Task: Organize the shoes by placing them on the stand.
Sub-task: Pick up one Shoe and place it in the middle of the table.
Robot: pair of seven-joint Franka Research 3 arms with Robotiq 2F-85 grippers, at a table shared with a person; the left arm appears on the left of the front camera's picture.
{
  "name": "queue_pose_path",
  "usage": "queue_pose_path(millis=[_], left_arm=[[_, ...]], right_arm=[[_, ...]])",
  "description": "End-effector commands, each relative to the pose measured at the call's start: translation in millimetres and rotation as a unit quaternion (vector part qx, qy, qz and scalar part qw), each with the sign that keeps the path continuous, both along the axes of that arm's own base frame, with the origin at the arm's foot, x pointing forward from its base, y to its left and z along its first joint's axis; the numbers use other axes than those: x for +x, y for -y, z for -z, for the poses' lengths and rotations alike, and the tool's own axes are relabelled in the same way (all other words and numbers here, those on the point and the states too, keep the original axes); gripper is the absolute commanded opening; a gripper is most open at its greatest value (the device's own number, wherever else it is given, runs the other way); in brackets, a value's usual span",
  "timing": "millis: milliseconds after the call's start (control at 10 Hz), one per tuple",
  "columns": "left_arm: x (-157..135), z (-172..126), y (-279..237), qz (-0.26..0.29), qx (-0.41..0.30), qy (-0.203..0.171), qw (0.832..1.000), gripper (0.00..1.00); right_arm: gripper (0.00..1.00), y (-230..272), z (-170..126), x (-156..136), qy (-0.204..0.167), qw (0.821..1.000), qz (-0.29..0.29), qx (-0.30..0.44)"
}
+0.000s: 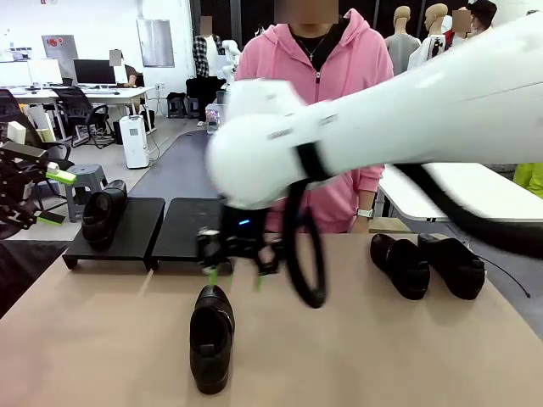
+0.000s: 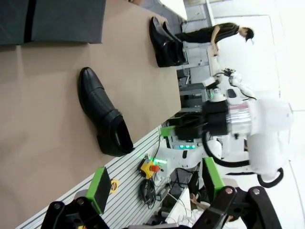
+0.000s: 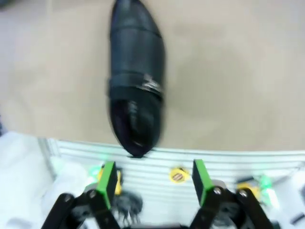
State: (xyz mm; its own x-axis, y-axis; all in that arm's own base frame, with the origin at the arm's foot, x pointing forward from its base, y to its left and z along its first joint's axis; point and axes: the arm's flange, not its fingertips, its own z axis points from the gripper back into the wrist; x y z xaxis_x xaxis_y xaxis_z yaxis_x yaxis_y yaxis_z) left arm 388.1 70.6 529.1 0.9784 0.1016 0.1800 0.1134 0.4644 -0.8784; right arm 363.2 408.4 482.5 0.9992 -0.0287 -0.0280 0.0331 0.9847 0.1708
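Right pincer (image 1: 235, 271) above the loose shoe (image 1: 211, 339)
Jaws apart, empty; shoe just toward the desk's (image 1: 382, 339) near edge, lengthwise near-to-far; left pincer (image 2: 157, 186), also apart, farther.

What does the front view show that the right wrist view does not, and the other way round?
Front view: the stand with one shoe on its left section, a pair of shoes side by side on the table at the right, and a person in a pink hoodie at the far side.
Right wrist view: the metal trim across the lone shoe and a slotted rail along the table's edge.
Both: the lone shoe lying on the tan table, with the right gripper open near it, holding nothing.
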Motion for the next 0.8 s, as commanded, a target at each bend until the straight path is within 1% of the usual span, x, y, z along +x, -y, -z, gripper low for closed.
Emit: queue_pose_path(millis=[0,100,200,300,400,500,600,700], left_arm=[[-2.2,-1.3,-1.7,0.007,0.001,0.004,1.000,1.00],[-2.2,-1.3,-1.7,0.007,0.001,0.004,1.000,1.00],[-2.2,-1.3,-1.7,0.007,0.001,0.004,1.000,1.00],[-2.2,-1.3,-1.7,0.007,0.001,0.004,1.000,1.00],[-2.2,-1.3,-1.7,0.007,0.001,0.004,1.000,1.00],[-2.2,-1.3,-1.7,0.007,0.001,0.004,1.000,1.00],[-2.2,-1.3,-1.7,0.007,0.001,0.004,1.000,1.00],[-2.2,-1.3,-1.7,0.007,0.001,0.004,1.000,1.00]], right_arm=[[1.00,116.7,-13.7,-23.1,-0.006,1.000,0.007,0.027],[1.00,180.1,-22.7,-24.6,-0.006,0.997,-0.035,0.062],[1.00,228.6,-27.4,-21.2,-0.010,0.992,-0.063,0.109],[1.00,282.4,-29.3,-9.4,-0.050,0.989,-0.047,0.131],[1.00,337.4,-30.9,-0.3,-0.081,0.983,-0.025,0.165],[1.00,381.8,-31.9,-2.0,-0.096,0.974,-0.039,0.204],[1.00,423.6,-31.5,-8.5,-0.094,0.961,-0.006,0.258],[1.00,459.3,-30.7,-24.5,-0.069,0.953,0.046,0.293]])
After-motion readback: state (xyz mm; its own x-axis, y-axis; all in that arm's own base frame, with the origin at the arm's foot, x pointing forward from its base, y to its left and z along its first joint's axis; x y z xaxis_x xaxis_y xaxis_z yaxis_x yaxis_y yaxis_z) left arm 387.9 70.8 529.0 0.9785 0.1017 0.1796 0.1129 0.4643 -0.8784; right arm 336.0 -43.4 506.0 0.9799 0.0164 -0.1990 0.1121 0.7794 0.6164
